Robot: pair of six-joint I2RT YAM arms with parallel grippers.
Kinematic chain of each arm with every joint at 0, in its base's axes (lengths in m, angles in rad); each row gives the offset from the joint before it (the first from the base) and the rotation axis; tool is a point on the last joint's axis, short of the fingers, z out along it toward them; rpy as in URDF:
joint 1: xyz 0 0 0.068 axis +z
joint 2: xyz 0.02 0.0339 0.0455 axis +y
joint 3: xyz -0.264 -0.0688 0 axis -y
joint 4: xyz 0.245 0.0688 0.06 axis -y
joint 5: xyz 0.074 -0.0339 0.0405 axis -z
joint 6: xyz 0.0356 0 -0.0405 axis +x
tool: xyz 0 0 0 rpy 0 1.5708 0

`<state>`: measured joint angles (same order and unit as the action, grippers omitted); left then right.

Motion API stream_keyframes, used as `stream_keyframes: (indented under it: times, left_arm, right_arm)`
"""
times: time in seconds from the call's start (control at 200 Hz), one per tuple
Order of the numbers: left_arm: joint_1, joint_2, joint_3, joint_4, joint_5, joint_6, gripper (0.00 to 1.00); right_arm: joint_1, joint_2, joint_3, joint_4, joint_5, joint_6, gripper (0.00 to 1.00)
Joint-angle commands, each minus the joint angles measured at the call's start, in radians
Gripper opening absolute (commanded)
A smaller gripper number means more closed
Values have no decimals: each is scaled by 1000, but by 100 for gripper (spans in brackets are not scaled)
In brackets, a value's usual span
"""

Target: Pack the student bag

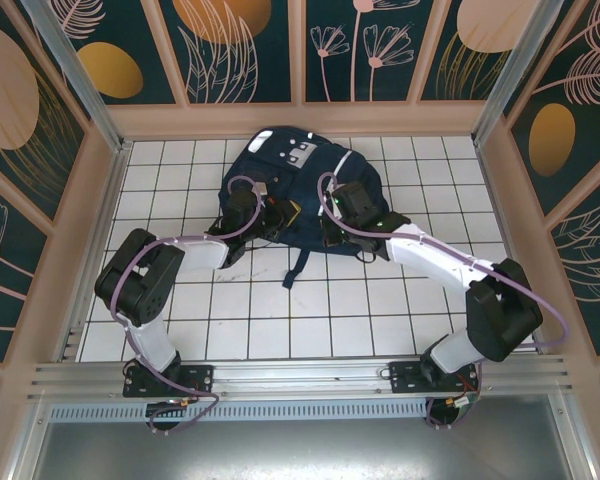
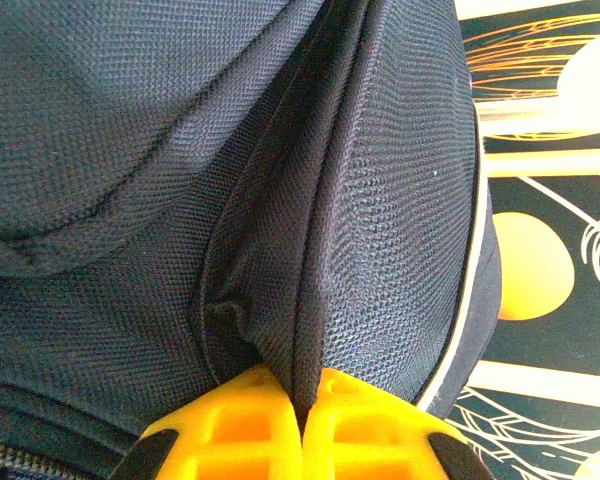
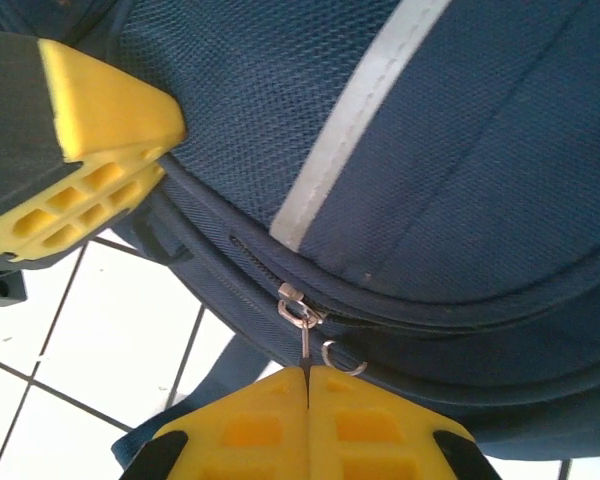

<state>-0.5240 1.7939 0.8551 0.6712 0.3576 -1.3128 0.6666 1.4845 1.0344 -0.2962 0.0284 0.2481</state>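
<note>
Yellow fingers [image 3: 250, 430], navy white-striped student bag [image 3: 480, 180]

Surface: table [image 1: 230, 330] of white square tiles with dark grout lines.
On it: student bag [image 1: 280, 170], dark navy, lying at the far middle — one strap [image 1: 298, 268] trailing nearward onto bare tiles.
Near edge: metal rail [image 1: 300, 372] across the width.

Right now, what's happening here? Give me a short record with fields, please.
Surface: white tiled table
Object: student bag, dark navy, white stripe, lying on the table
Left end effector: shut, pinching a fold of the bag's fabric
Right end effector: shut on the zipper pull
Zipper opening: cannot tell
</note>
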Motion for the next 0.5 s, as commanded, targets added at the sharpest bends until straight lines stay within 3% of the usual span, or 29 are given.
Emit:
stream_keyframes:
  times: [0.0, 0.14, 0.495]
  left_arm:
    - [28, -38, -15, -87, -99, 75, 0]
    - [68, -130, -74, -137, -100, 133, 0]
    - [206, -281, -161, -303, -73, 301, 0]
  right_arm:
    - [9, -53, -19, -83, 159, -20, 0]
    - [-1, -53, -17, -131, 292, -48, 0]
    - [-30, 46, 95, -103, 374, -84, 0]
